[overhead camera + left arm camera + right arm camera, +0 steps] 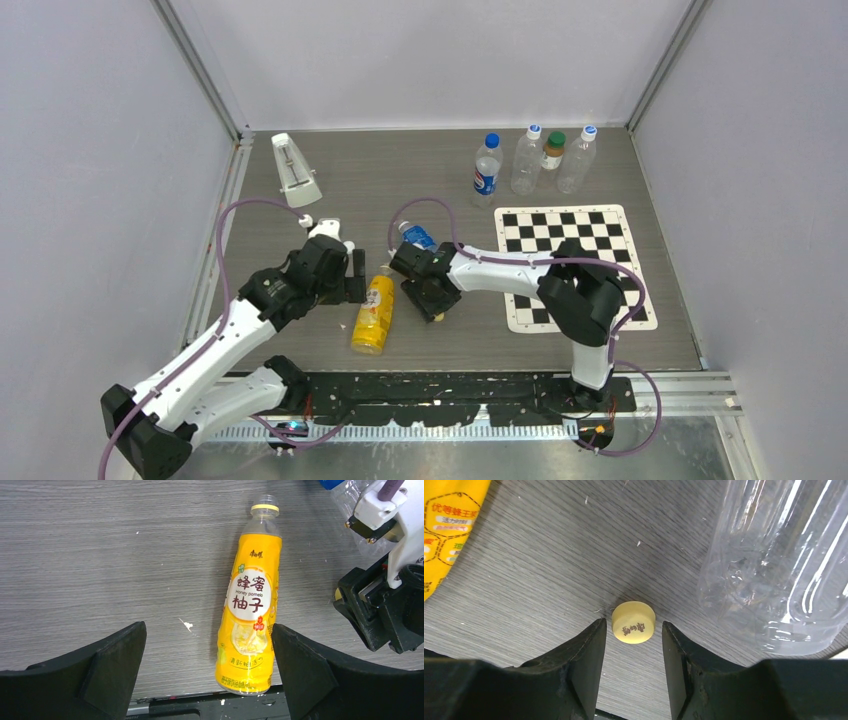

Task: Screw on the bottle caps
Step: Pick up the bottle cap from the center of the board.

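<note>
Yellow cap (633, 622), the only loose cap we counted, lay flat on the table (549, 570) with its printed top up, between the two fingertips of our right gripper (633, 626). A thin strip of table showed on each side of it, so the jaws stood close around it without clamping it. In the right wrist view, one clear bottle (774, 565) lay on its side at 2 o'clock from the cap, near but apart. A corner of one yellow bottle (449, 525) showed at 10 o'clock.

Our left gripper (207, 626) was spread wide and held nothing. In its wrist view the yellow bottle lay on its side just ahead. The bottle's base was near the right-hand fingertip and its threaded neck pointed to 12 o'clock.

From above, we saw two bottles lying down, the yellow one and the clear one. The yellow bottle lay between our two grippers, with the left gripper at its 9 o'clock and the right gripper at its 3 o'clock. Four upright bottles (527, 160) stood in a row near the far edge, at 1 o'clock from the right gripper. One of them wore a dark green cap (556, 138). One checkerboard sheet (575, 265) lay at 3 o'clock from the right gripper. One white metronome-shaped object (295, 170) stood at 11 o'clock from the left gripper.
</note>
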Controlling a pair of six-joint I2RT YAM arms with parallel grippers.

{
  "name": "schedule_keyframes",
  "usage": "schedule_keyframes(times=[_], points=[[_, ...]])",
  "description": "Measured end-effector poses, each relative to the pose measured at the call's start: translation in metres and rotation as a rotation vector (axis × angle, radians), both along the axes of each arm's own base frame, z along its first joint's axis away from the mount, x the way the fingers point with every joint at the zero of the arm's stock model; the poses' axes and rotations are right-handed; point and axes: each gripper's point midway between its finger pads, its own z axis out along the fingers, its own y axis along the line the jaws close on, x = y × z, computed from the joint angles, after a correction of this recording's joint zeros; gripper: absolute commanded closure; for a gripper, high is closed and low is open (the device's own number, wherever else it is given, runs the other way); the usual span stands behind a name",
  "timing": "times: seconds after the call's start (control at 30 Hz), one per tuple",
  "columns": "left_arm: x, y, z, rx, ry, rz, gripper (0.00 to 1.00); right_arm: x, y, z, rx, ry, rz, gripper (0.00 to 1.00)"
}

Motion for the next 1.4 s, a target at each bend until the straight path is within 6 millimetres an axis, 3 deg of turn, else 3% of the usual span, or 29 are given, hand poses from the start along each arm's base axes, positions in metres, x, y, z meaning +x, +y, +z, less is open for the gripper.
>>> schedule_keyframes(times=[0.87, 1.27, 1.4], points=[[-0.006, -0.004, -0.002, -0.032, 0.017, -0.023, 0.01, 0.0, -0.001, -0.007, 0.004, 0.018, -0.003, 0.6], [-0.011, -0.023, -0.013, -0.104, 0.062, -0.088, 0.02, 0.002, -0.006, -0.006, 0.053, 0.006, -0.015, 0.73], [-0.012, -0.029, -0.022, -0.109, 0.102, -0.106, 0.02, -0.002, -0.022, -0.004, 0.046, 0.008, -0.03, 0.79]])
